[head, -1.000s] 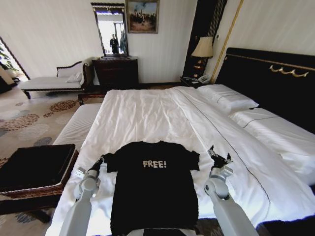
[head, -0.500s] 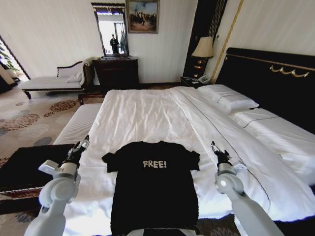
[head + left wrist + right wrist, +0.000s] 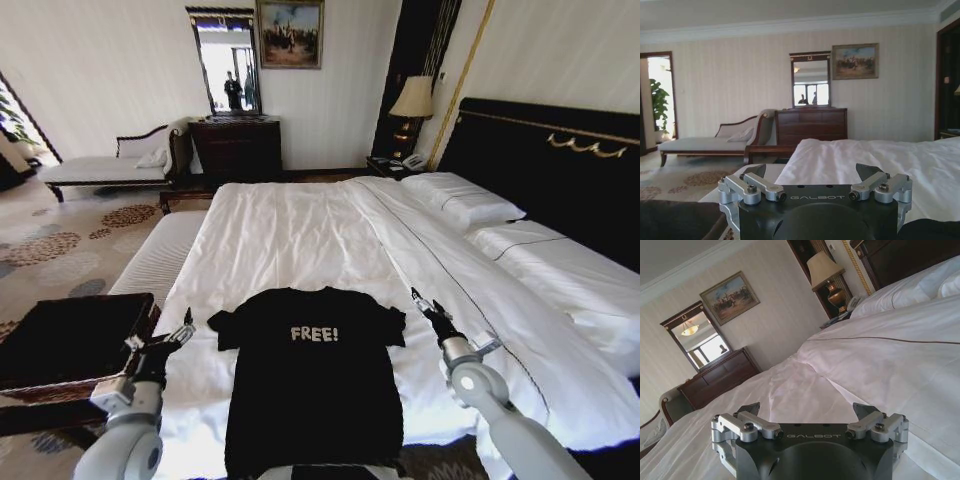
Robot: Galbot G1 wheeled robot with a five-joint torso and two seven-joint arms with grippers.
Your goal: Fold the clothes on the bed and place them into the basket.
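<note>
Black T-shirt (image 3: 312,375) with white "FREE!" lettering lies flat and unfolded on the white duvet of the bed (image 3: 300,235), at the 6 o'clock end of the mattress in the head view, collar pointing to 12 o'clock. The left end effector (image 3: 163,338) hovers at 9 o'clock of the shirt, just off its left sleeve and clear of the fabric, fingers spread and holding nothing. The right end effector (image 3: 428,308) hangs at 3 o'clock, just beyond the right sleeve, likewise released and empty. The wicker basket (image 3: 130,352) with its dark lining waits at 9 o'clock beyond the left arm, beside the bed.

From the left wrist, the left end effector (image 3: 816,181) shows both fingers parted with nothing between them, aimed along the duvet toward a dresser (image 3: 811,125) and mirror at 12 o'clock.

From the right wrist, the right end effector (image 3: 808,419) is equally open over bare white bedding, a lamp (image 3: 826,276) at 1 o'clock.

Judging from this, no fold has begun. The risks ahead: either end effector could pinch duvet along with a sleeve and drag the bedding, or the two arms could lift unevenly and bunch the soft fabric instead of creasing it cleanly.
</note>
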